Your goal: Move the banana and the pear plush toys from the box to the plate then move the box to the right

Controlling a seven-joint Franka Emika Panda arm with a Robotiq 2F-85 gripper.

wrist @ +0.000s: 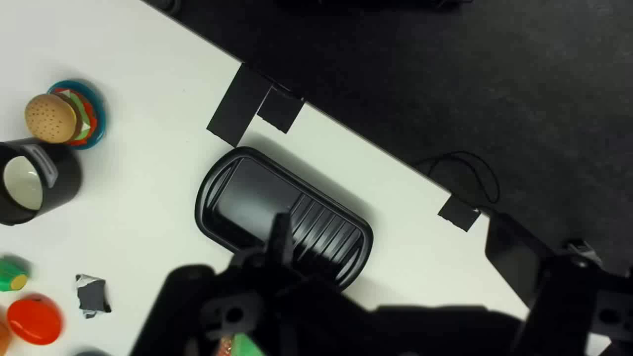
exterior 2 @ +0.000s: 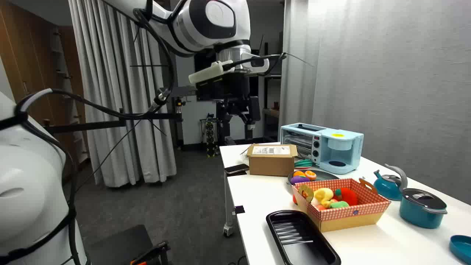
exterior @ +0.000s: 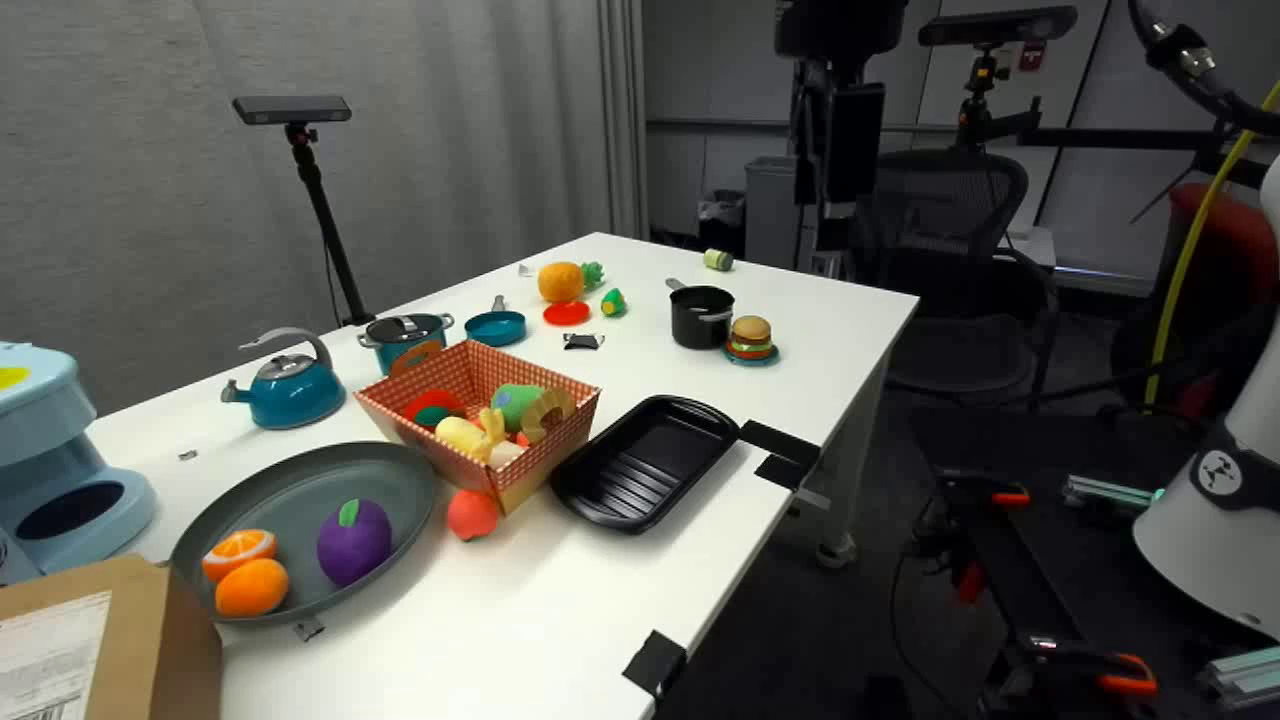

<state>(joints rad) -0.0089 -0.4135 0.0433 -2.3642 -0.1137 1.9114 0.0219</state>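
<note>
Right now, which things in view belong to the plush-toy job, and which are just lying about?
For the job:
gripper, open
gingham box
yellow plush inside it, probably banana or pear; I can't tell which
dark grey plate

Just lying about:
black baking tray
teal kettle
toy burger
cardboard box
blue toaster oven

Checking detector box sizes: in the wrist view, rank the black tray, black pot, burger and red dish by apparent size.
1. Black tray
2. Black pot, judged on the visible part only; the picture's left edge cuts it off
3. Burger
4. Red dish
</note>
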